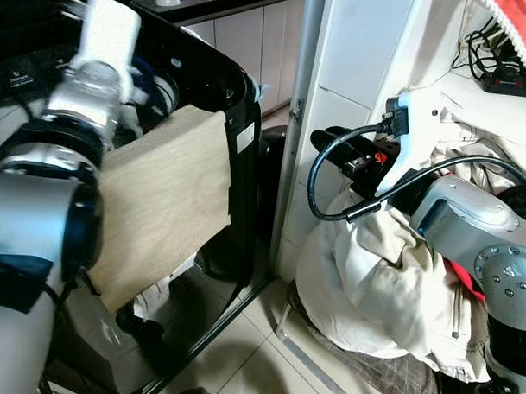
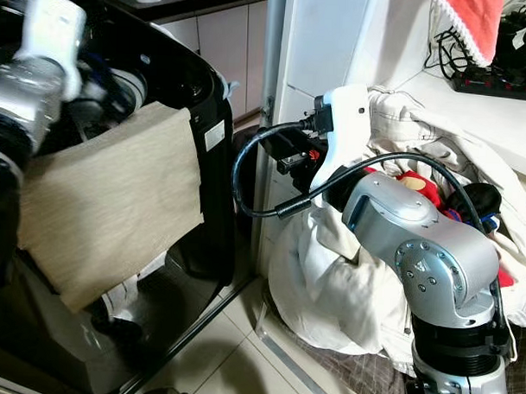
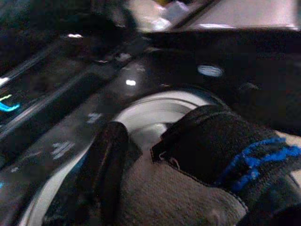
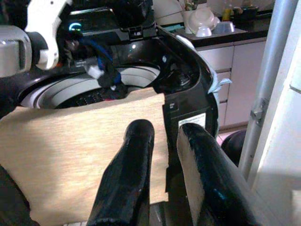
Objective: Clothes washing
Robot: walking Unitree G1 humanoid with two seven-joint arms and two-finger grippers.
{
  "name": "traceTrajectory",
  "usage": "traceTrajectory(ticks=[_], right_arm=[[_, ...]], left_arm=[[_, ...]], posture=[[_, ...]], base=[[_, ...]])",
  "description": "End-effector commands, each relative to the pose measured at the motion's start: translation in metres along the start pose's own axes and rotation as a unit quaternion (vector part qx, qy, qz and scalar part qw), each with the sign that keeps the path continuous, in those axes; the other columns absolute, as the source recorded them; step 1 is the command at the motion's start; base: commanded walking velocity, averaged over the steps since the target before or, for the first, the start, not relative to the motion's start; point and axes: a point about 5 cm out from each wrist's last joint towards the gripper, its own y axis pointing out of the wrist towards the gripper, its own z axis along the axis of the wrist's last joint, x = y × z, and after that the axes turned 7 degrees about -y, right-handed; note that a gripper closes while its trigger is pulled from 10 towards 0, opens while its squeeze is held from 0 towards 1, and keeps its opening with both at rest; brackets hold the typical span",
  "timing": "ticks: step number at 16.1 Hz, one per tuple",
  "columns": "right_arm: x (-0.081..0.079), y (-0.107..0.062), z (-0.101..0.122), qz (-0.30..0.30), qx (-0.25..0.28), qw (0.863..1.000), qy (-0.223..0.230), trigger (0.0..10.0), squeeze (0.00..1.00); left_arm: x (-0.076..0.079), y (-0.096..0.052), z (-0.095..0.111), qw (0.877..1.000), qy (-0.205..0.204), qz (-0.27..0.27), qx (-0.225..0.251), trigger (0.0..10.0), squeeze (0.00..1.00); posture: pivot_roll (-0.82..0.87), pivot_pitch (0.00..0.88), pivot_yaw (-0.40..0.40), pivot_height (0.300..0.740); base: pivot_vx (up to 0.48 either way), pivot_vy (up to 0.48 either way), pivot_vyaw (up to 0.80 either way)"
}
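The left gripper [image 4: 101,75] clenches a black-and-blue garment [image 3: 225,150] over the black top-loading washing machine [image 4: 186,77]; the right gripper [image 4: 162,141] hangs empty, fingers apart.

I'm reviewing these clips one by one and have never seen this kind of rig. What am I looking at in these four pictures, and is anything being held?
This is a humanoid robot with two silver arms, doing laundry. The two wide pictures come from the stereo camera on its head, looking down; the other two come from cameras on its wrists, looking along each tool's black fingers.

On the robot's left stands a black top-loading washing machine with a stiff beige sheet against its front. The left tool is over the drum opening, shut on a dark garment with blue trim.

On the right lies a pile of cream-coloured clothes, with a black power strip on the ledge above. The right tool hangs between the pile and the washer, its fingers slightly apart and holding nothing.
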Motion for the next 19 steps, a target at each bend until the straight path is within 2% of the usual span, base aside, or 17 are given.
traceTrajectory(ticks=[1, 2, 3, 5, 7, 9, 11, 12, 14, 15, 16, 17, 18, 19], right_arm=[[0.001, 0.000, 0.002, -0.002, 0.002, 1.000, -0.006, 10.0, 0.00], [0.001, 0.000, 0.002, -0.002, 0.001, 1.000, -0.005, 10.0, 0.00], [0.001, 0.000, 0.002, -0.001, 0.001, 1.000, -0.004, 10.0, 0.00], [0.001, 0.000, 0.002, 0.000, -0.001, 1.000, -0.003, 10.0, 0.00], [0.001, -0.001, 0.001, 0.000, -0.002, 1.000, -0.001, 10.0, 0.00], [0.002, -0.001, 0.000, -0.002, -0.004, 1.000, -0.002, 10.0, 0.00], [0.004, 0.000, 0.001, -0.007, 0.000, 1.000, 0.002, 10.0, 0.00], [0.005, 0.000, 0.002, -0.009, 0.002, 1.000, 0.003, 10.0, 0.00], [0.004, 0.001, 0.002, -0.009, 0.003, 1.000, 0.004, 10.0, 0.00], [0.005, 0.001, 0.002, -0.012, 0.005, 1.000, 0.005, 10.0, 0.00], [0.006, 0.001, 0.002, -0.016, 0.006, 1.000, 0.006, 10.0, 0.00], [0.008, 0.001, 0.002, -0.024, 0.008, 1.000, 0.008, 10.0, 0.00], [0.008, 0.001, 0.002, -0.027, 0.008, 1.000, 0.007, 10.0, 0.00], [0.008, 0.001, 0.002, -0.027, 0.007, 1.000, 0.007, 10.0, 0.00]], left_arm=[[0.003, 0.000, -0.014, 0.998, 0.035, -0.006, -0.049, 10.0, 0.00], [0.004, 0.000, -0.014, 0.999, 0.017, -0.006, -0.048, 10.0, 0.00], [0.002, 0.000, -0.012, 0.999, -0.006, -0.005, -0.042, 10.0, 1.00], [-0.001, 0.000, -0.007, 0.999, -0.024, 0.001, -0.035, 10.0, 1.00], [-0.005, 0.000, -0.005, 0.999, -0.023, 0.002, -0.034, 10.0, 1.00], [-0.004, -0.001, -0.005, 0.998, -0.045, -0.008, -0.036, 10.0, 1.00], [-0.001, -0.001, 0.001, 0.990, -0.136, -0.019, -0.021, 10.0, 1.00], [-0.001, -0.001, 0.007, 0.974, -0.226, -0.022, -0.004, 10.0, 1.00], [-0.003, -0.001, 0.010, 0.962, -0.271, -0.016, 0.004, 10.0, 1.00], [-0.009, -0.001, 0.012, 0.955, -0.296, 0.009, 0.013, 10.0, 1.00], [-0.015, -0.002, 0.012, 0.950, -0.310, 0.033, 0.020, 10.0, 1.00], [-0.028, -0.003, 0.013, 0.950, -0.300, 0.083, 0.034, 10.0, 1.00], [-0.031, -0.003, 0.012, 0.960, -0.256, 0.105, 0.038, 10.0, 1.00], [-0.026, -0.003, 0.012, 0.972, -0.210, 0.096, 0.038, 10.0, 0.00]], posture=[[-0.20, 0.000, 0.030, 0.740], [-0.20, 0.000, 0.030, 0.740], [-0.20, 0.000, 0.030, 0.740], [-0.20, 0.000, 0.030, 0.740], [-0.20, 0.000, 0.030, 0.740], [-0.20, 0.000, 0.029, 0.740], [-0.19, 0.000, 0.028, 0.740], [-0.19, 0.000, 0.027, 0.740], [-0.19, 0.000, 0.027, 0.740], [-0.19, 0.000, 0.027, 0.740], [-0.19, 0.000, 0.027, 0.740], [-0.19, 0.000, 0.029, 0.740], [-0.19, 0.000, 0.029, 0.740], [-0.20, 0.000, 0.031, 0.740]], base=[[0.000, 0.000, 0.00], [0.000, 0.000, 0.00], [0.000, 0.000, 0.00], [0.000, 0.000, 0.00], [0.000, 0.000, 0.00], [0.000, 0.000, 0.00], [0.000, 0.000, 0.00], [0.000, 0.000, 0.00], [0.000, 0.000, 0.00], [0.000, 0.000, 0.00], [0.000, 0.000, 0.00], [0.000, 0.000, 0.00], [0.000, 0.000, 0.00], [0.000, 0.000, 0.00]])
